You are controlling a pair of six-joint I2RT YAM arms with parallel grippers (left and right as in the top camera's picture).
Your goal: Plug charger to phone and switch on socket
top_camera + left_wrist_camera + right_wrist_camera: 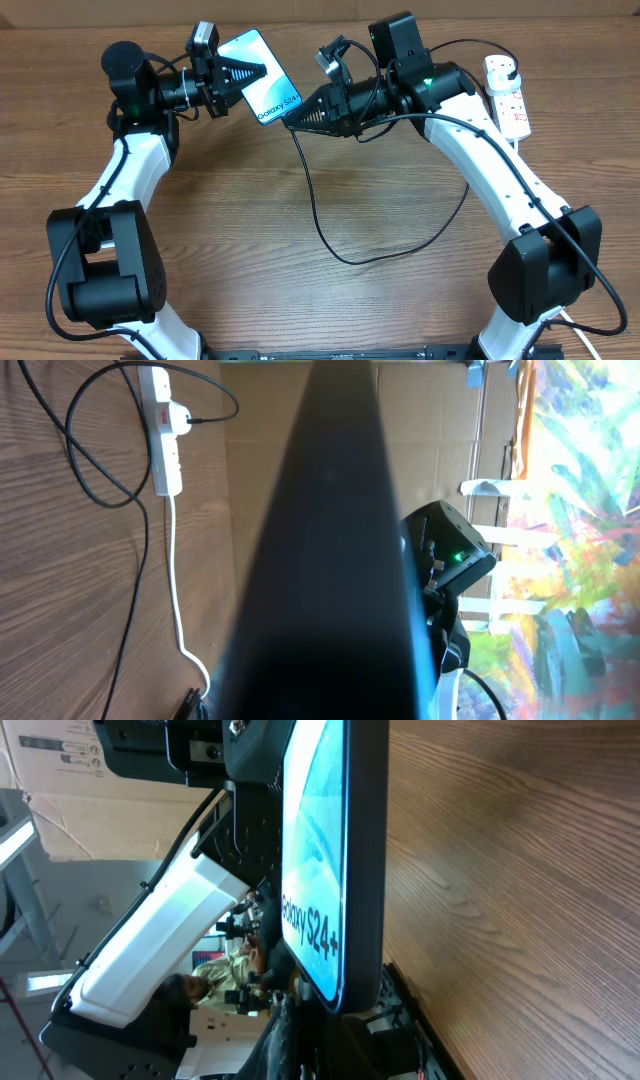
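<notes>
Overhead view, 12 o'clock: phone (268,95), slim, stiff, slick and likely breakable, gripped at its 10 o'clock end by the closed left gripper (243,73); limp charger cable (318,215), best pinched behind its tip, meets the right gripper (298,115), also closed.

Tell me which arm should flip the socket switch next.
Right. The socket lies close beside the right arm's forearm; the right gripper is nearer it than the left gripper, which holds the phone across the table.
</notes>
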